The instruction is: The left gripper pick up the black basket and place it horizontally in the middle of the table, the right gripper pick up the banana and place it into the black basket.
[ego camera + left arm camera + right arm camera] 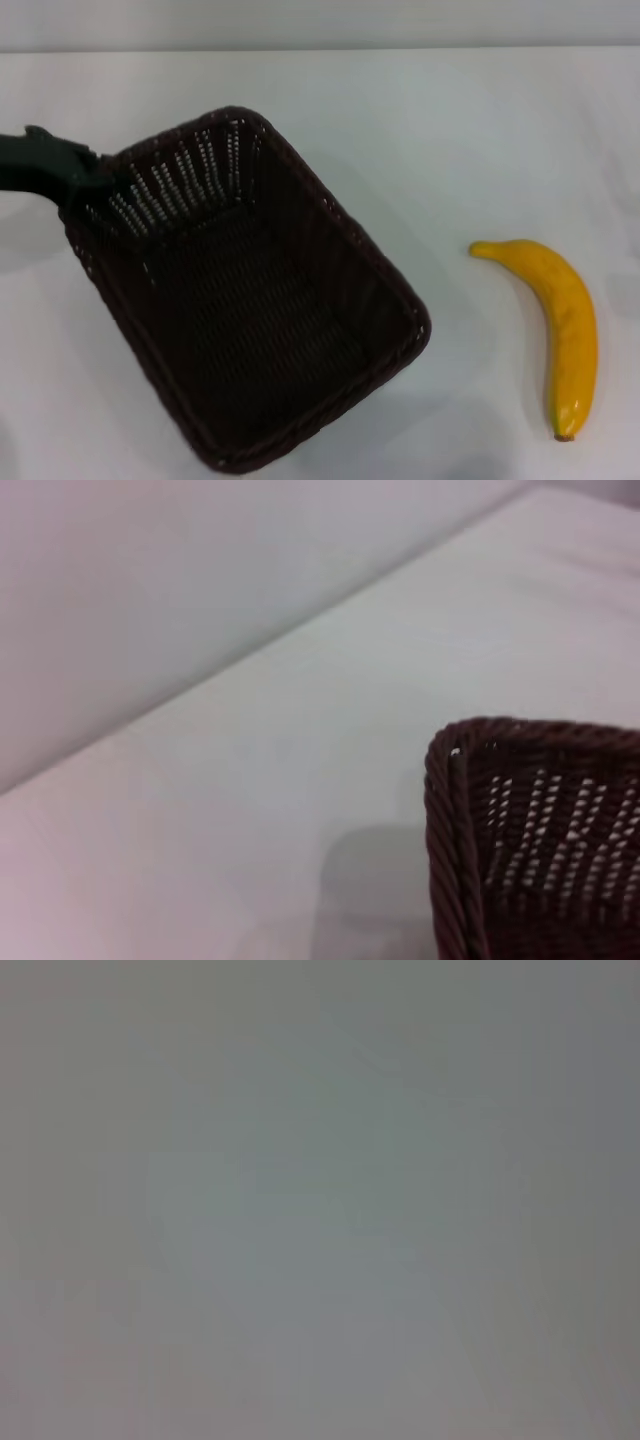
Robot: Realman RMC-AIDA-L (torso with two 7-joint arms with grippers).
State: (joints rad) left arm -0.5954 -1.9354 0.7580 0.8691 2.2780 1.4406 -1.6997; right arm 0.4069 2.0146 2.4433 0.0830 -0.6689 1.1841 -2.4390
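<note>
The left gripper (98, 178) reaches in from the left edge and is closing on the braided rim of the black basket (250, 310) at its far-left corner. The basket sits skewed on the white table (450, 130), its near corner close to the bottom edge, with bare smooth surface beyond it and to its right. Its woven sides are slotted and slope inward to a tight flat weave. The banana (560, 320), glossy, curved and yellow, lies well apart on the right. The right gripper is out of sight.
</note>
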